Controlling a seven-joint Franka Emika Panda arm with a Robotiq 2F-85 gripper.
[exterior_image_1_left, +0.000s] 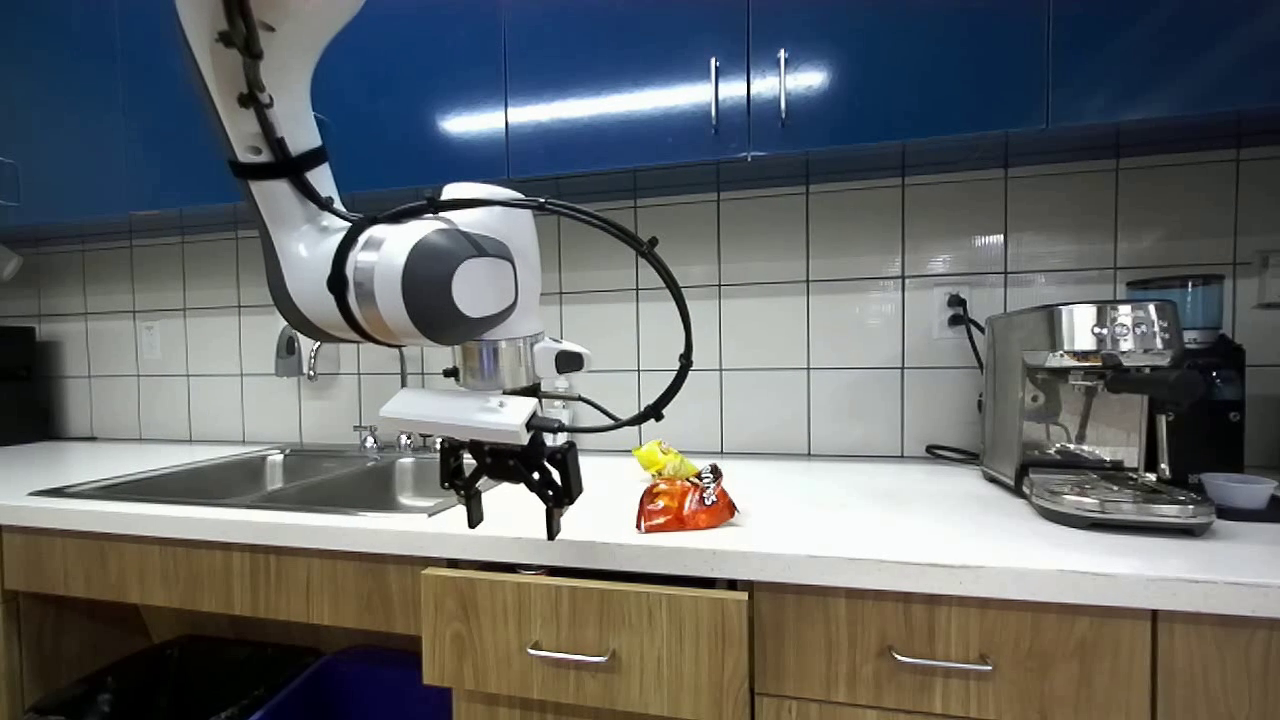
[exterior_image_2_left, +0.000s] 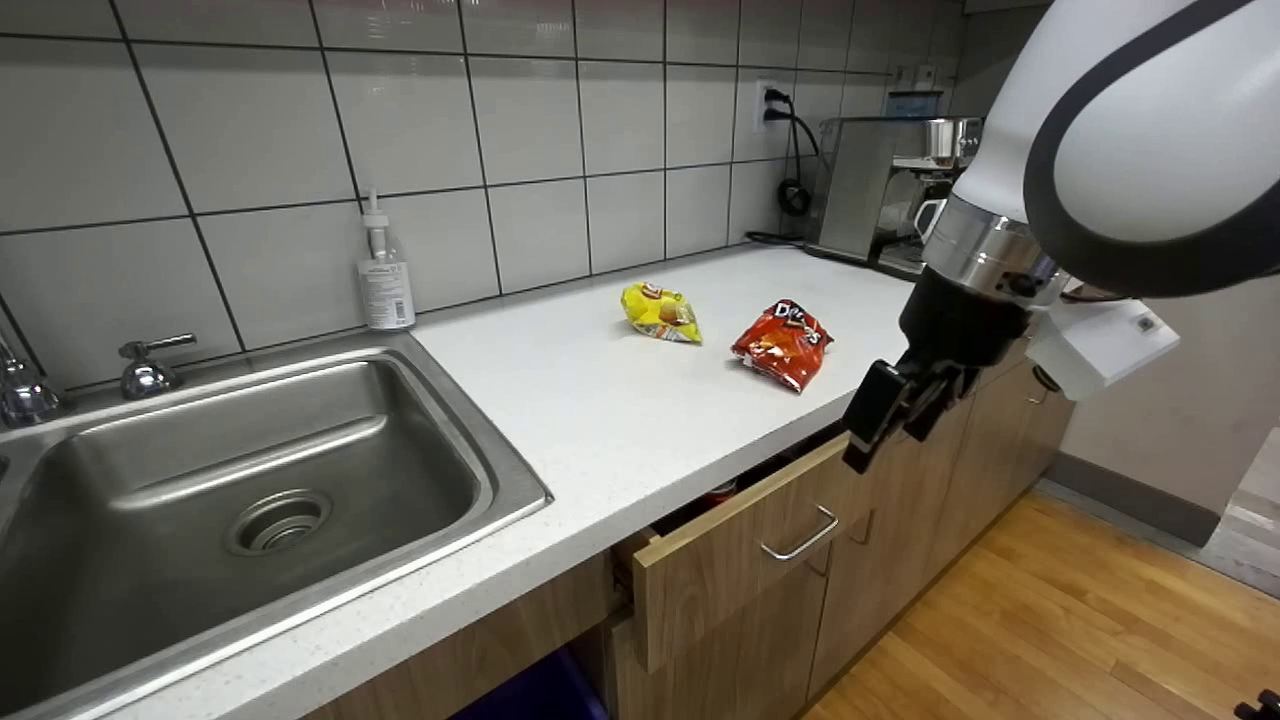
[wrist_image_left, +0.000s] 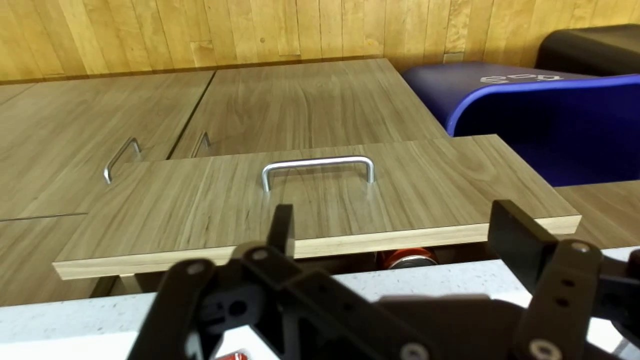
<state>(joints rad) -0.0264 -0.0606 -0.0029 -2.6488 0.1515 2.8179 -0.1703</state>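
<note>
My gripper (exterior_image_1_left: 513, 520) hangs near the counter's front edge above a partly pulled-out wooden drawer (exterior_image_1_left: 480, 630). Its fingers stand wide apart with nothing between them. In the wrist view, the drawer's silver handle (wrist_image_left: 318, 162) lies beyond the left fingertip, and the gripper (wrist_image_left: 392, 220) does not appear to touch it. A round red-rimmed object (wrist_image_left: 411, 256) shows through the drawer's gap; most of it is hidden under the counter. On the countertop rest a red chip bag (exterior_image_2_left: 785, 345) and, farther back, a yellow chip bag (exterior_image_2_left: 660, 312), both apart from the gripper.
A steel sink (exterior_image_2_left: 420, 370) is set into the counter, with a soap bottle (exterior_image_2_left: 387, 285) behind it. An espresso machine (exterior_image_1_left: 1080, 400) stands along the counter. Beside the drawer, below, is a blue bin (wrist_image_left: 550, 135). Blue cabinets (exterior_image_1_left: 620, 60) hang overhead.
</note>
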